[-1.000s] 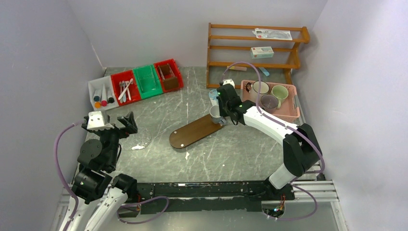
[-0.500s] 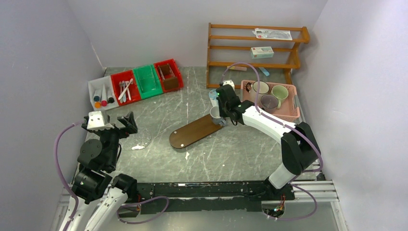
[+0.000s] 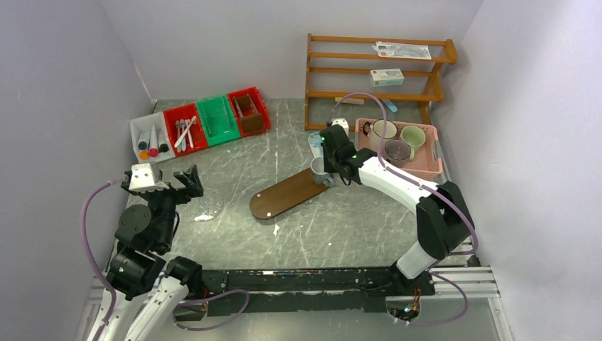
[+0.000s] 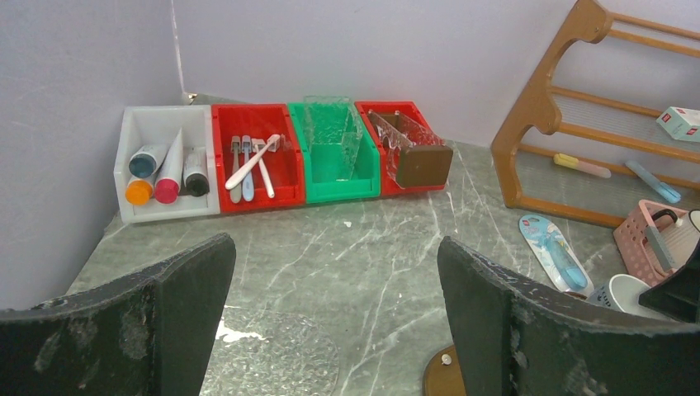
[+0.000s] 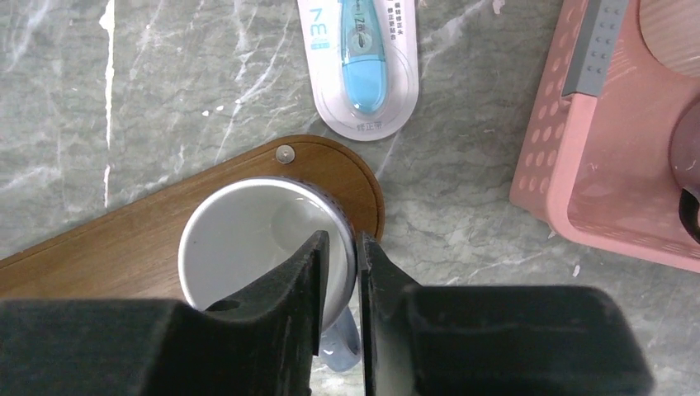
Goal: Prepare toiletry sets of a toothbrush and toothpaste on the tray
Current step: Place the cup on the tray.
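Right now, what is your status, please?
Left gripper open. Right gripper astride mug rim, grip unclear. Mug on tray end. Blister pack lies just beyond.

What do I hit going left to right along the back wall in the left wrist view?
white bin → red toothbrush bin → green bin → second red bin → wooden rack
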Motion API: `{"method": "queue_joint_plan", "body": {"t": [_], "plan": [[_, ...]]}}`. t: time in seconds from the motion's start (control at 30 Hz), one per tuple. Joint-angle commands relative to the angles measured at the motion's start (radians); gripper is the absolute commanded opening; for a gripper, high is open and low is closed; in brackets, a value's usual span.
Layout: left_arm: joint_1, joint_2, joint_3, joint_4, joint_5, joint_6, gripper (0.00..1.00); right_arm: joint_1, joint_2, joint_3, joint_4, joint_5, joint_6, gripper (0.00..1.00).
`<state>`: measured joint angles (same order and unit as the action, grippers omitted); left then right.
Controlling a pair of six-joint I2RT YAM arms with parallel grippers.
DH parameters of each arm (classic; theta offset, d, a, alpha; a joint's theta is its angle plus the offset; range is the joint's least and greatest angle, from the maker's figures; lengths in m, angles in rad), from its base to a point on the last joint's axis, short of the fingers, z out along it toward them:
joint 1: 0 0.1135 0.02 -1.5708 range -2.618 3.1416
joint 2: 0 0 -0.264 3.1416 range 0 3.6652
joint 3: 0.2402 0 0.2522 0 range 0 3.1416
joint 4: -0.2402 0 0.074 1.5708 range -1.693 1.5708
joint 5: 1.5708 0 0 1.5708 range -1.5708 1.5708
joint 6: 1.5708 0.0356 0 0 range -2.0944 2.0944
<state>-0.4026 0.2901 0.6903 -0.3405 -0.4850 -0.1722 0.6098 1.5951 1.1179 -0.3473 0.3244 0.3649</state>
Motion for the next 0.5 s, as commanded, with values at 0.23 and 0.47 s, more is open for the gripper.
{"method": "queue_joint_plan", "body": {"t": [0.23,0.47], "plan": [[0.005,0.007,-0.005,0.015,0.013,0.006,0.97,-0.001,-0.113,-0.021,0.025,0.002,0.022,0.41],[0.006,0.037,0.004,0.007,0.018,-0.001,0.97,-0.002,-0.276,-0.092,0.050,0.065,-0.004,0.61]]}}
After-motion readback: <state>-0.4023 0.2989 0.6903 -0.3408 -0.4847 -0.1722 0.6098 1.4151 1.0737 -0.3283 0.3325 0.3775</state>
